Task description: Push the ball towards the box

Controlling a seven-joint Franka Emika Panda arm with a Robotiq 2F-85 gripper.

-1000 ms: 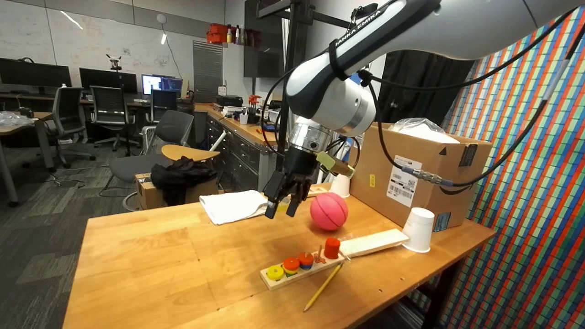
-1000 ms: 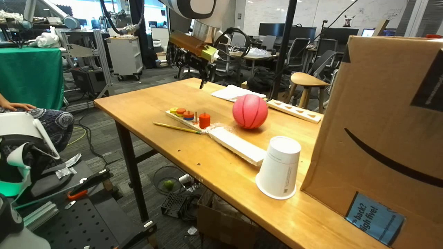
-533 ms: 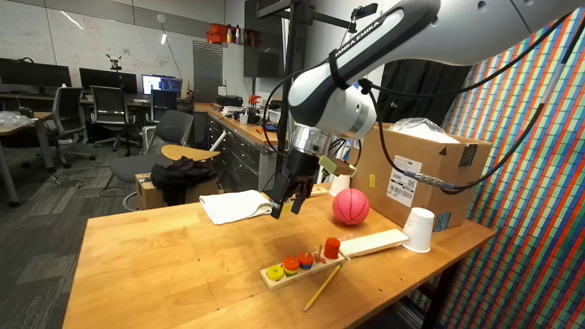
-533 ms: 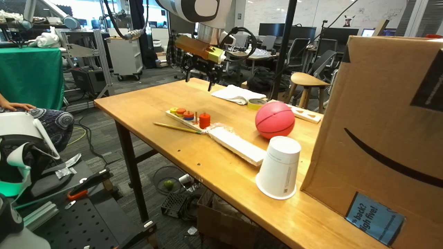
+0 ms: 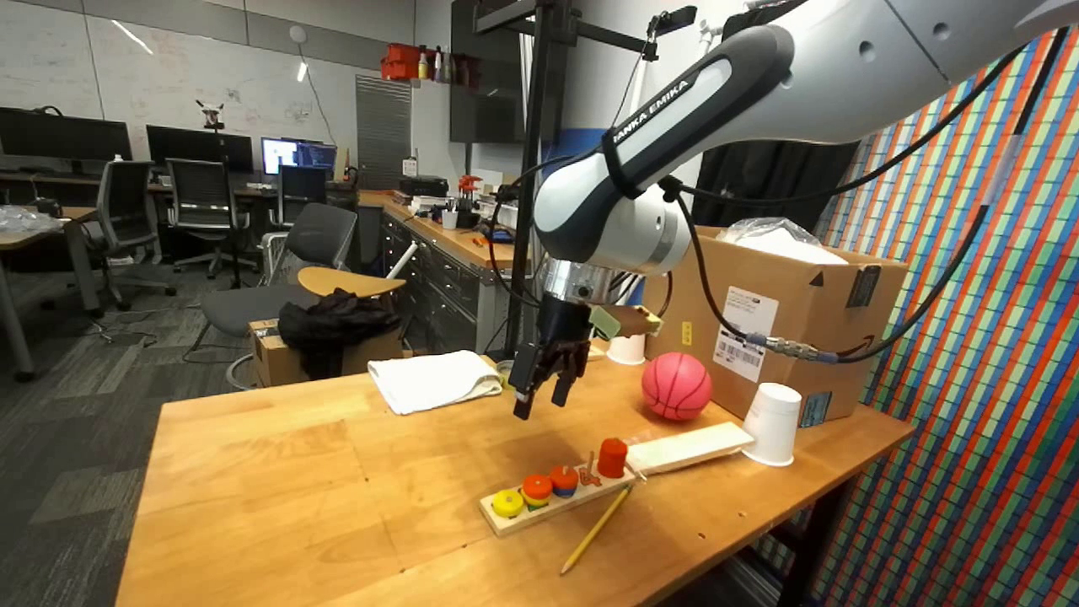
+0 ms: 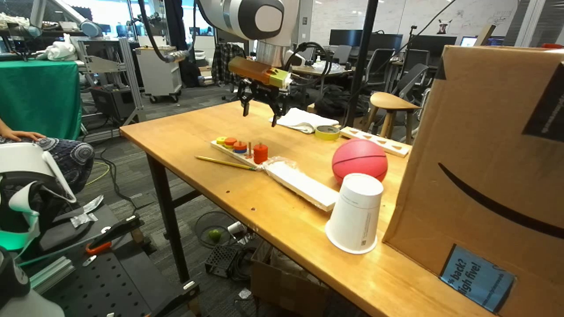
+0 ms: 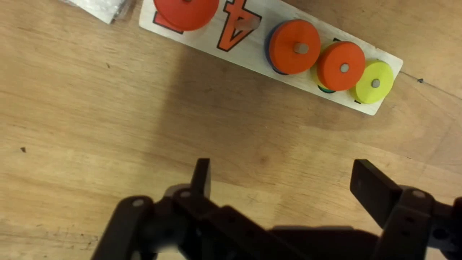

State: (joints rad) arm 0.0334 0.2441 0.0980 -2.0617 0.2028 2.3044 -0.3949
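The pink-red ball (image 5: 677, 386) rests on the table just in front of the large brown cardboard box (image 5: 797, 308). The ball also shows in an exterior view (image 6: 359, 158), its lower part hidden by a white cup. A strip of tabletop shows there between the ball and the box (image 6: 480, 127). My gripper (image 5: 542, 406) is open and empty above the table, apart from the ball, on its side away from the box. The gripper also shows in an exterior view (image 6: 260, 118). In the wrist view, the gripper's spread fingers (image 7: 281, 166) have bare wood between them; ball and box are out of view.
A wooden peg toy (image 5: 556, 499) with coloured rings, a pencil (image 5: 597, 529) and a wrapped white board (image 5: 691, 447) lie near the front. A white cup (image 6: 356, 213) stands by the box. A towel (image 5: 434, 382) and yellow tape (image 6: 327, 133) lie at the back.
The ball has rolled away from my gripper towards the box. My gripper has shifted slightly the same way and lower. The yellow tape behind the ball has come into view.
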